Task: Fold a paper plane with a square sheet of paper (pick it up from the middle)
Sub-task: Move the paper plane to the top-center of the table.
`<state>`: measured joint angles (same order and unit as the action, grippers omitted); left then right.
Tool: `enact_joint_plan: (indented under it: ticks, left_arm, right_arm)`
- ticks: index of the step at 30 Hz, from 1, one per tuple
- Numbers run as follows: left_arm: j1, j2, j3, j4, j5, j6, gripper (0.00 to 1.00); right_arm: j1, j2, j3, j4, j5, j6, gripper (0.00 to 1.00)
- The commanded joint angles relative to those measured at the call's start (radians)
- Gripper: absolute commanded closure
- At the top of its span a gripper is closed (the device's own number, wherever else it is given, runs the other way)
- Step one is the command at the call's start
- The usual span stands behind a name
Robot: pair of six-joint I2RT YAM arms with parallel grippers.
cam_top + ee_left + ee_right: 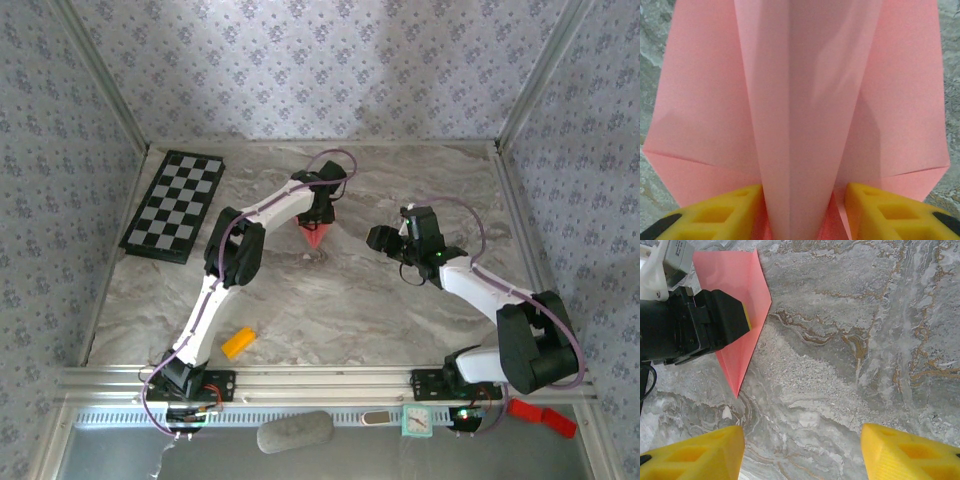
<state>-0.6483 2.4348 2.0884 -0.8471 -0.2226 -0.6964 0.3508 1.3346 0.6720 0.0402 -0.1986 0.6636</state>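
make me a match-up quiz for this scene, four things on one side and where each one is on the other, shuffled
Things
1. paper plane
2. checkerboard
3. orange block
4. right gripper

Places
A. far left corner of the table
B. open, over bare tabletop
C. between the left gripper fingers, mid-table
D. near the front edge, left side

Pairs: 1-C, 2-A, 3-D, 4-B
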Motion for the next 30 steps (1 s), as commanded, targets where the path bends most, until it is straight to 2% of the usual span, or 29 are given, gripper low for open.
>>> enact_joint_plan:
  ticks: [1, 6, 17, 30]
  left_arm:
    - [0.013, 0.068, 0.005, -0.029, 0.028, -0.003, 0.53]
    - [0.015, 0.079, 0.022, -0.028, 0.040, 0.012, 0.52]
    - [0.015, 0.089, 0.029, -0.031, 0.040, 0.018, 0.52]
    - [0.016, 0.082, 0.086, -0.074, 0.047, 0.027, 0.47]
  right_arm:
    - [-0.007, 0.010, 0.005, -0.011, -0.007, -0.019, 0.34]
    - [-0.007, 0.015, 0.003, -0.009, -0.005, -0.021, 0.31]
    - [-0.005, 0.011, -0.002, -0.006, 0.002, -0.026, 0.15]
    - [-0.003, 0.008, -0.002, -0.004, 0.010, -0.027, 0.09]
